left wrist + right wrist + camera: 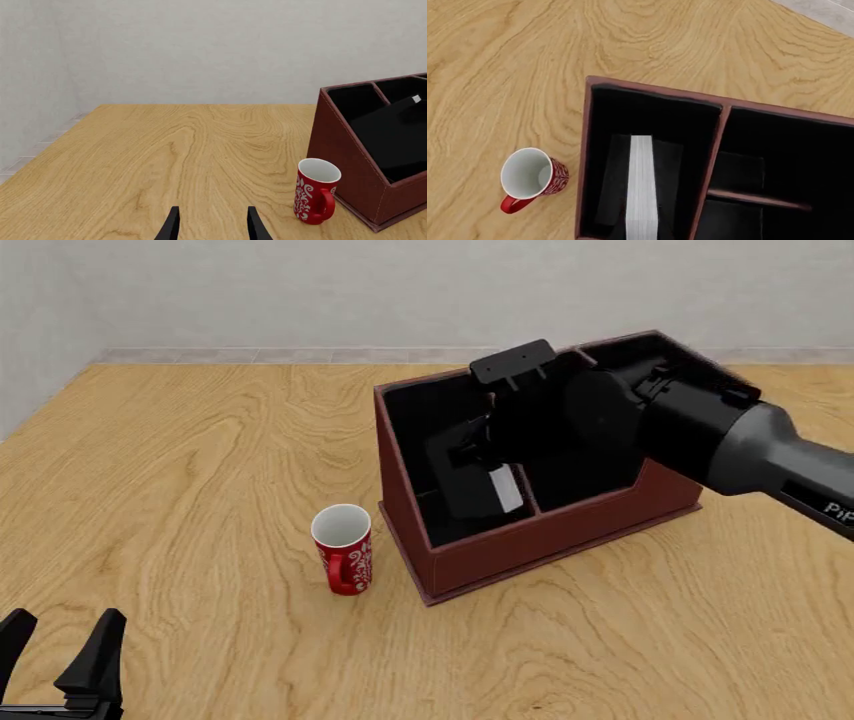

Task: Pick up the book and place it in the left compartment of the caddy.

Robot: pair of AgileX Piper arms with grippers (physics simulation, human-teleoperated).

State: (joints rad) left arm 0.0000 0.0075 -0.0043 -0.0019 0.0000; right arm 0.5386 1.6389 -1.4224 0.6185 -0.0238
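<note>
Right wrist view shows the book (642, 187) on edge inside the left compartment (647, 120), white pages up; front view only partly hides it behind the right gripper (483, 455), whose grip state can't be told. Left gripper (60, 655) spread, empty.

Simulated tabletop test cell, not a lived-in room. Rendered surfaces throughout: wood-grain table (200, 500) with uniform, unmarked finish, backed by plain pale-grey walls (200, 50); pale tiled floor strip (47, 145) seen past the table's far and side edges. Sparse props only: red patterned cup (343, 548) just beside reddish-brown caddy (534, 545) with black-lined sections, black book (640, 190) with white page edges standing in the left compartment (647, 125). Dark robot arm (747, 445) reached over the caddy; no furniture or clutter visible elsewhere.
</note>
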